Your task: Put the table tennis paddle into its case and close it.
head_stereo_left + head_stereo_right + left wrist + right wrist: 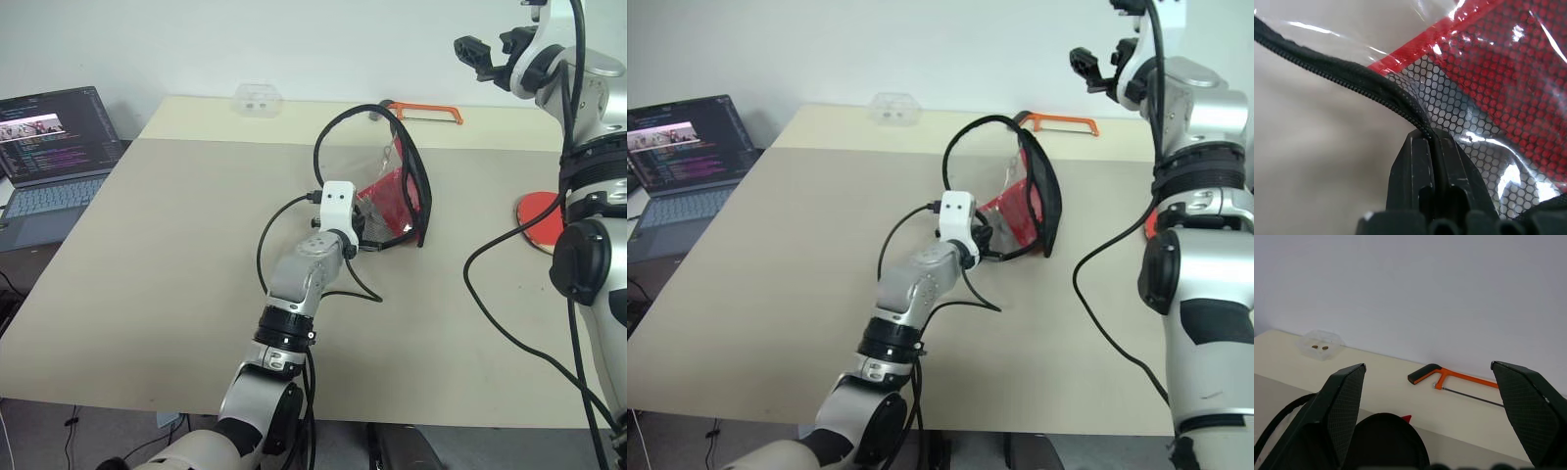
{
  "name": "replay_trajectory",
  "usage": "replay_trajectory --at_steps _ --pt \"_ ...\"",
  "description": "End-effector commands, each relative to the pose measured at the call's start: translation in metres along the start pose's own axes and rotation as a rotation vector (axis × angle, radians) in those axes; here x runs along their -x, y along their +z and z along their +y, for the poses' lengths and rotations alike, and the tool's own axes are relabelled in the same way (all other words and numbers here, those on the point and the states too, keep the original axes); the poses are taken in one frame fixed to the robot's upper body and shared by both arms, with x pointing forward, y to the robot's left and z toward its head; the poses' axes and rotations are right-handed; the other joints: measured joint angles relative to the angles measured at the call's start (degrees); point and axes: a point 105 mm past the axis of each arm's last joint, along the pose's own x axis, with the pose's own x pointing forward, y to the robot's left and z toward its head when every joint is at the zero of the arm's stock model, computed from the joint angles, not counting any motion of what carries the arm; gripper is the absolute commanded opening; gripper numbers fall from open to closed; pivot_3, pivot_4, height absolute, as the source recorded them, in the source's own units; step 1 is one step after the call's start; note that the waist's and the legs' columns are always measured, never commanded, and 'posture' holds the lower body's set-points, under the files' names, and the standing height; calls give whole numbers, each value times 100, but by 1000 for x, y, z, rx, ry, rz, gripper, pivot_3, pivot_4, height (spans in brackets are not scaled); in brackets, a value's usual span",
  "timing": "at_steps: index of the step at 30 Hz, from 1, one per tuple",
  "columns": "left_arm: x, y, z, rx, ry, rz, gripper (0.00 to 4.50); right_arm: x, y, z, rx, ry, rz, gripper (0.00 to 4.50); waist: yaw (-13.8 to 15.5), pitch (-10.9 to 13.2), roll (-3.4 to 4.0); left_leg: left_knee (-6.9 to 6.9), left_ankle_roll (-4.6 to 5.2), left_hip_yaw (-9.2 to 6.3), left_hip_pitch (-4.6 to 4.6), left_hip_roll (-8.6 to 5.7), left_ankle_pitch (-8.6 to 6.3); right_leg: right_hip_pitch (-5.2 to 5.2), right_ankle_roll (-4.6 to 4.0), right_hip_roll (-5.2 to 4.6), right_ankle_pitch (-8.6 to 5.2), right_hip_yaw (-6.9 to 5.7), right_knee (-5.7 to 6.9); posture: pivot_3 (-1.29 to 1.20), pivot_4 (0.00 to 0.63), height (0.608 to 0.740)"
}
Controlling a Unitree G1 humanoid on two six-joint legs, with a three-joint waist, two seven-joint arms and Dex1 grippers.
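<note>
None of the real work is finished yet, by the look of it. Your left gripper [1431, 142] has its two black fingers pressed together on the zip edge of the case [397, 191], pinching the black piping where it meets the red mesh panel; from the head views that edge is lifted, so the pouch stands open and gaping on the table [176, 274]. Your right gripper [1427, 416] is raised high above the far right of the table with its fingers spread wide and nothing between them. The table tennis paddle [539, 217] lies flat near the table's right edge, well apart from the case and partly hidden behind your right arm. So you have the mouth held open; fetching the paddle, sliding it in and running the zip shut all remain. An orange hacksaw [423, 113] lies beyond the case.
</note>
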Motion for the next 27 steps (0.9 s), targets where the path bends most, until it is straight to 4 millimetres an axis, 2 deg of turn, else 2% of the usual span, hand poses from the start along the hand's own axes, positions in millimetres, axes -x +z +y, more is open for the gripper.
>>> replay_trajectory --at_steps 1,2,6,10,14,18,21,24,27 --pt "-1 42 -62 49 -175 -129 8 5 31 -1 22 -7 -93 4500 2 0 0 0 0 0 0 1 0 0 0 0 0 0 0 0 150 740" --pt "-1 42 -62 41 -174 -133 8 6 31 -2 21 -7 -94 4500 2 0 0 0 0 0 0 0 0 0 0 0 0 0 0 0 150 740" --pt "2 59 -19 -31 0 -214 8 6 30 -4 20 -15 -95 4500 -1 0 0 0 0 0 0 -2 0 0 0 0 0 0 0 0 150 740" --pt "8 68 12 -77 43 -221 8 7 22 -8 17 -24 -76 4500 -1 0 0 -1 0 1 1 -3 0 0 0 1 0 1 0 0 150 740" --pt "29 74 30 -305 -81 -167 8 9 0 -11 22 2 17 4500 -36 0 1 -3 -7 2 3 -9 4 -2 0 12 0 1 3 0 150 740" --pt "57 72 45 -388 -209 -89 8 15 -22 -14 35 62 121 4500 -46 2 4 -11 -17 -4 5 6 9 -4 -1 12 0 -8 6 0 150 740" --pt "81 74 73 -481 -224 -36 8 27 -43 -26 91 79 204 4500 -61 2 4 -8 -16 -1 4 6 9 -5 -1 8 0 -5 5 0 150 740" --pt "85 77 92 -487 -155 -24 8 32 -55 -27 94 108 245 4500 -49 2 4 -3 -15 -6 5 5 9 -4 -1 6 0 -8 10 0 150 740" --pt "86 82 98 -469 -125 -36 8 40 -71 -17 97 199 308 4500 -36 2 4 4 -14 -5 4 4 9 -2 -1 6 0 -6 13 0 150 740"
